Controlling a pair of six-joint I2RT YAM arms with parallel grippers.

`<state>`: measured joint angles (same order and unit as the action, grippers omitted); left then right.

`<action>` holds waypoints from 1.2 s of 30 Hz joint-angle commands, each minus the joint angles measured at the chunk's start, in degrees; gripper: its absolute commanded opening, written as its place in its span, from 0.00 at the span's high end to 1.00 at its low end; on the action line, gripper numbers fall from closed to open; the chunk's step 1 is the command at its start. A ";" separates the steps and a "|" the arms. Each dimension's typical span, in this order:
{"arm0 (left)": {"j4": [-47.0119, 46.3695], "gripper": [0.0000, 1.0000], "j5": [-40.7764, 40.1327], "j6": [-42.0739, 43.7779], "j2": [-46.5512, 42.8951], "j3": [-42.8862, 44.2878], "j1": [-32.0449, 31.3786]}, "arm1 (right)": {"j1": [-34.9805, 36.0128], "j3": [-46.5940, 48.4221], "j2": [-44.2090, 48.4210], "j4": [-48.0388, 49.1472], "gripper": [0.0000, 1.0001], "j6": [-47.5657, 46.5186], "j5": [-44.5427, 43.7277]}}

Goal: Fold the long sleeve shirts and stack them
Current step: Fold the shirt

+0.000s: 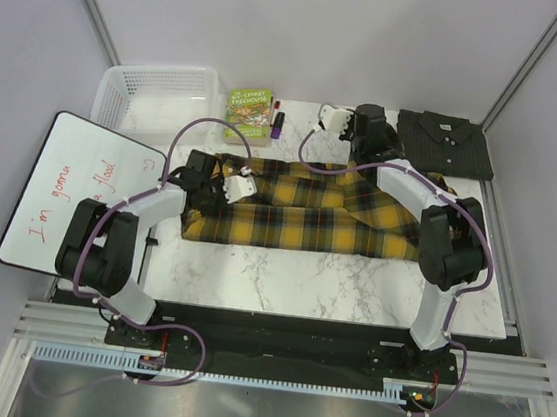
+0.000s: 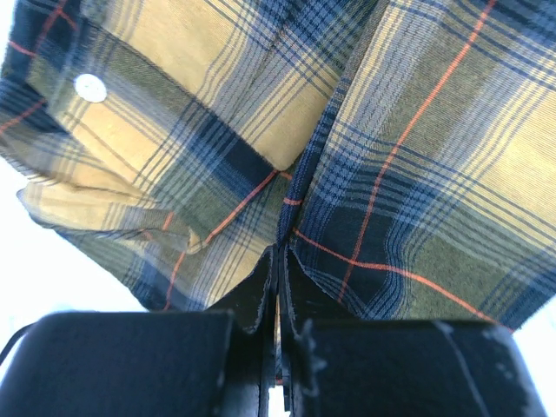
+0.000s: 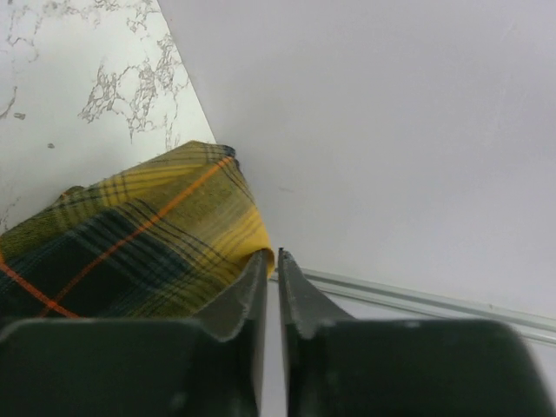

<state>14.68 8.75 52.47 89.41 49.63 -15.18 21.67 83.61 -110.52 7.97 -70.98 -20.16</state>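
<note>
The yellow-and-black plaid shirt (image 1: 307, 222) lies stretched across the middle of the marble table. My left gripper (image 1: 236, 186) is at its left end and is shut on a pinch of the plaid cloth (image 2: 417, 156), which fills the left wrist view; a white button (image 2: 90, 87) shows there. My right gripper (image 1: 327, 120) is behind the shirt's upper edge, jaws together (image 3: 273, 254), with a fold of plaid cloth (image 3: 130, 243) at the tips draping to one side. The charcoal grey shirt (image 1: 447, 142) lies folded at the back right.
A white basket (image 1: 161, 94) stands at the back left, with a green book (image 1: 250, 105) and markers (image 1: 277, 120) beside it. A whiteboard (image 1: 84, 191) lies off the table's left edge. White walls close in the back and sides.
</note>
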 commanded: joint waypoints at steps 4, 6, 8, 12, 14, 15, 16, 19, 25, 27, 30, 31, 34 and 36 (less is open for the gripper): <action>-0.71 0.87 -2.34 -6.40 3.59 3.02 1.73 | -0.40 2.08 -0.58 6.98 0.36 0.84 -5.76; 0.61 0.80 -1.47 -7.90 1.66 3.46 2.61 | -1.89 2.78 2.05 1.66 0.16 4.68 -6.03; 1.75 0.70 -0.41 -9.57 -2.02 3.37 3.05 | -3.56 4.79 5.73 -7.81 0.06 9.08 -5.68; 6.57 0.53 4.76 -11.94 -7.56 3.55 3.05 | -12.94 10.95 10.23 -34.55 0.02 23.67 3.26; 8.43 0.49 6.44 -12.83 -8.02 4.68 3.05 | -16.21 11.05 11.81 -45.43 0.02 28.34 9.94; 9.40 0.48 7.67 -13.00 -7.85 4.95 2.96 | -18.92 10.78 12.08 -48.80 0.02 29.48 12.58; 10.45 0.48 8.12 -13.18 -7.50 5.04 2.96 | -20.16 10.35 12.34 -51.10 0.04 30.63 14.43; 12.47 0.49 9.70 -13.01 -5.66 4.87 2.70 | -24.21 7.19 12.70 -58.05 0.11 33.62 22.34; 14.76 0.52 9.88 -13.88 -0.56 5.66 2.00 | -30.89 5.50 6.56 -65.00 0.37 38.54 34.65; 15.21 0.53 8.83 -13.97 0.94 5.75 2.00 | -33.87 5.86 2.69 -67.10 0.37 39.51 38.24; 15.73 0.54 7.51 -13.27 1.82 4.78 2.00 | -37.21 5.33 -1.27 -69.05 0.37 39.34 41.16; 15.73 0.54 7.25 -12.75 2.09 4.43 2.00 | -37.84 5.16 -2.67 -69.31 0.37 39.25 41.52; 15.73 0.55 6.37 -12.39 3.40 3.46 2.00 | -39.16 3.05 -3.91 -69.31 0.36 38.90 43.01; 15.82 0.57 5.75 -12.30 4.80 3.28 2.08 | -39.34 0.42 -4.18 -69.14 0.36 38.73 43.63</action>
<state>29.91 15.99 40.51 92.01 53.56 -12.99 -17.63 86.59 -115.07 -58.46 -32.73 17.80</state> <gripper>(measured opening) 0.448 0.641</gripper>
